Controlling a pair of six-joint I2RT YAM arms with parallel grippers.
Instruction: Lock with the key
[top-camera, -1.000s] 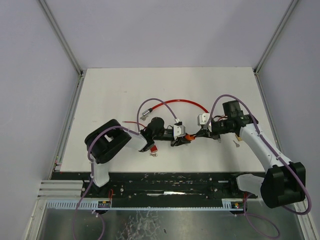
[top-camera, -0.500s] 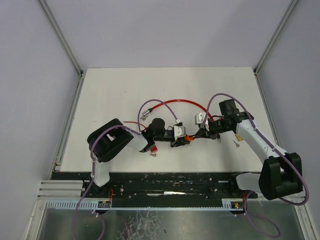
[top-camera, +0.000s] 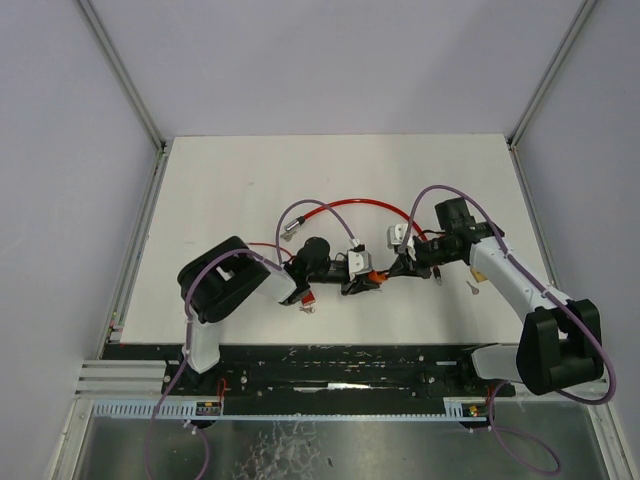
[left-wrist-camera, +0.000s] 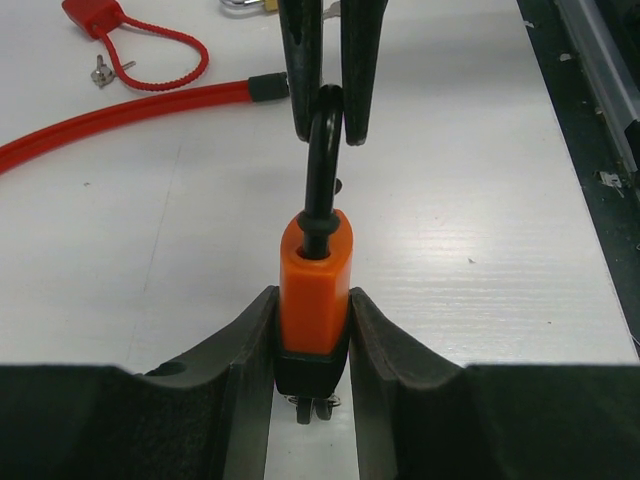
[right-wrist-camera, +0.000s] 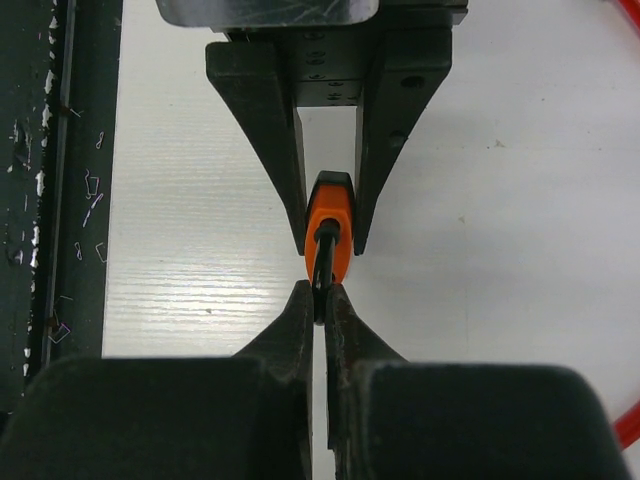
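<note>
Orange padlock: near the middle of the white table, towards its near edge, held between the two grippers; lying lengthways along the line from one gripper to the other; orange body with a black base; black shackle pointing to the right arm; whether the shackle is latched cannot be told.

Left gripper: reaches in from the left; fingers clamped on the two flat sides of the padlock body, low down by the black base; a small metal piece shows under the base between the fingers, too small to identify.

Right gripper: reaches in from the right; fingertips pinched nearly together on the bend of the shackle, just beyond the orange body.

Red cable: thick, with a black end fitting; runs across the table on the far side of the padlock, arching from left to right in the top view; not touching the padlock.

Small red padlock: with a thin red loop and small keys beside it; on the table near the left arm, apart from the orange padlock.
</note>
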